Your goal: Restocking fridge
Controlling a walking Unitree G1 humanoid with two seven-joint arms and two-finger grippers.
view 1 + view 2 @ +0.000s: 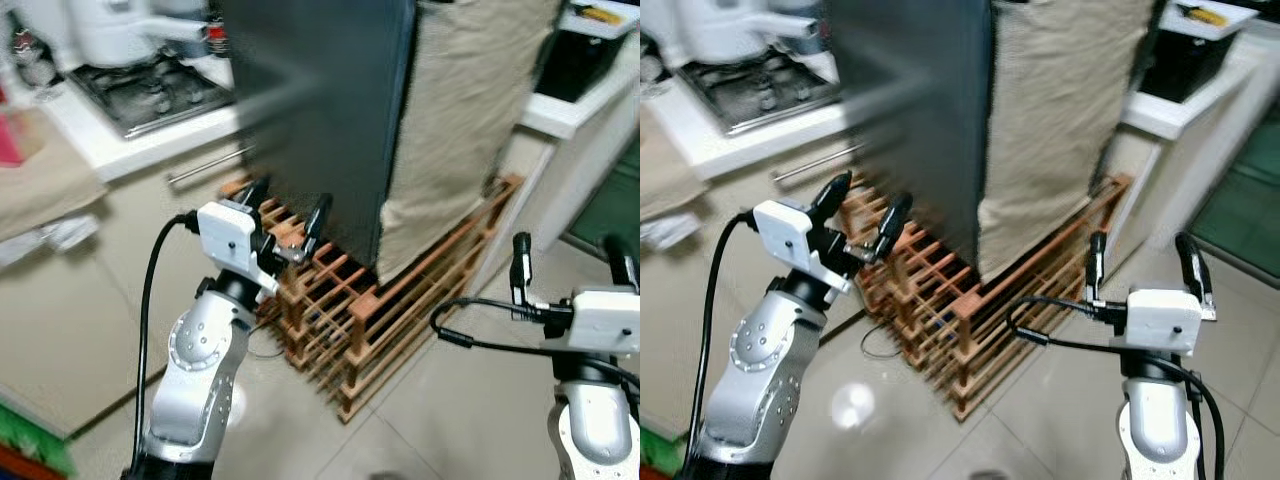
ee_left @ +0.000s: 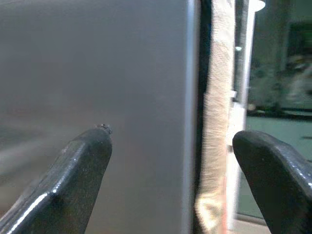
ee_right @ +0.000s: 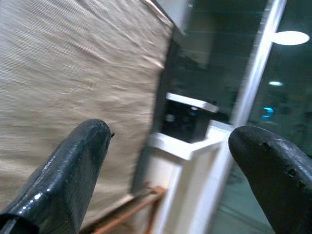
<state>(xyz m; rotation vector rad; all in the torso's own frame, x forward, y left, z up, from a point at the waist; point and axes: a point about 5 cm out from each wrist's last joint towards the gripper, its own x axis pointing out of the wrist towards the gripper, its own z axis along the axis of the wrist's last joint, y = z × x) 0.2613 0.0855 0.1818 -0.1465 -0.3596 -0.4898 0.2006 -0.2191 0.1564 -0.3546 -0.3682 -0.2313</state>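
My left gripper (image 1: 288,205) fingers spread wide, empty, just before the smooth dark-grey fridge (image 1: 320,110). My right gripper (image 1: 1142,262) likewise gapes empty, facing the coarse beige cloth (image 1: 1060,110) draped above a slatted wooden rack (image 1: 380,310).

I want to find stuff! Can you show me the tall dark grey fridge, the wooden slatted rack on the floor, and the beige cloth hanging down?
tall dark grey fridge (image 1: 310,120), left eye view, middle of its front.
wooden slatted rack (image 1: 365,320), left eye view, a front post.
beige cloth (image 1: 460,120), left eye view, middle of the fabric.
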